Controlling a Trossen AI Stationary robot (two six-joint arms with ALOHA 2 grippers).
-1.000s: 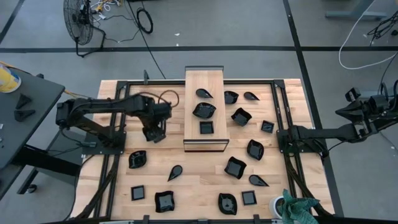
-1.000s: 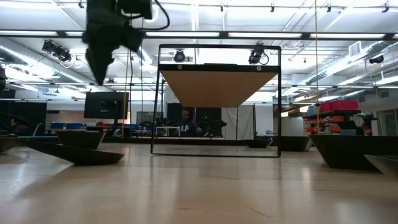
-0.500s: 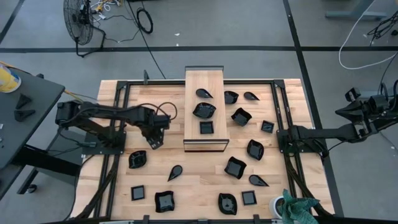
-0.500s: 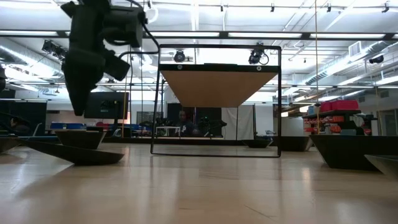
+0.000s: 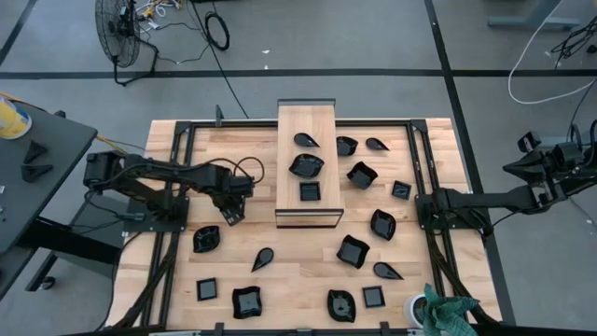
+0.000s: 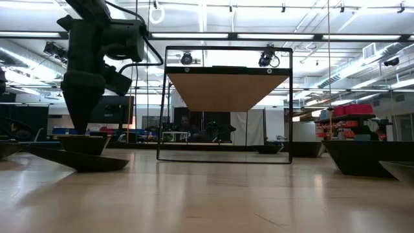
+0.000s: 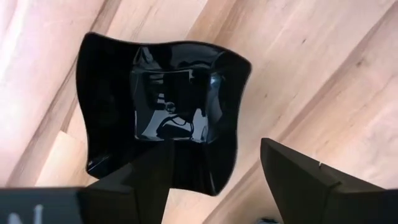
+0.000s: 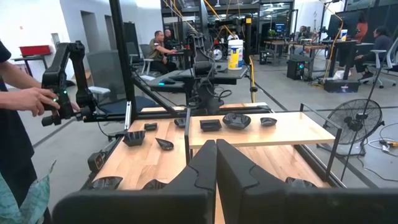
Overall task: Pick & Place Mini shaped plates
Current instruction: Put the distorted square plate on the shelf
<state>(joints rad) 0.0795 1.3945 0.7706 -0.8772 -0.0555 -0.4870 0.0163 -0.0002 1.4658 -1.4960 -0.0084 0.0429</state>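
Observation:
Many mini shaped plates, small and glossy black, lie scattered over the wooden table (image 5: 280, 271). Three of them sit on the raised light wooden board (image 5: 306, 121). My left gripper (image 5: 229, 215) is open and hangs low just above a wavy-edged square plate (image 5: 206, 238) near the table's left side. In the left wrist view the left gripper (image 7: 216, 146) stands over that plate's (image 7: 168, 106) rim, one finger above the dish and the other above bare wood. The low view shows the left gripper's tip (image 6: 81, 129) close over the plate (image 6: 81, 144). My right gripper (image 8: 216, 152) is shut and waits at the table's right edge (image 5: 427, 199).
The board stands on a black frame (image 6: 223, 103) across the table's middle and far part. Black rails (image 5: 177, 187) run along both sides of the table. Other plates lie near the wavy one, including a teardrop (image 5: 263, 259) and a small square (image 5: 206, 289). A person (image 8: 15, 118) stands beyond the table.
My left gripper has moved toward the table's near edge and come down, from high above the table to just over the wavy-edged plate. No plate has moved.

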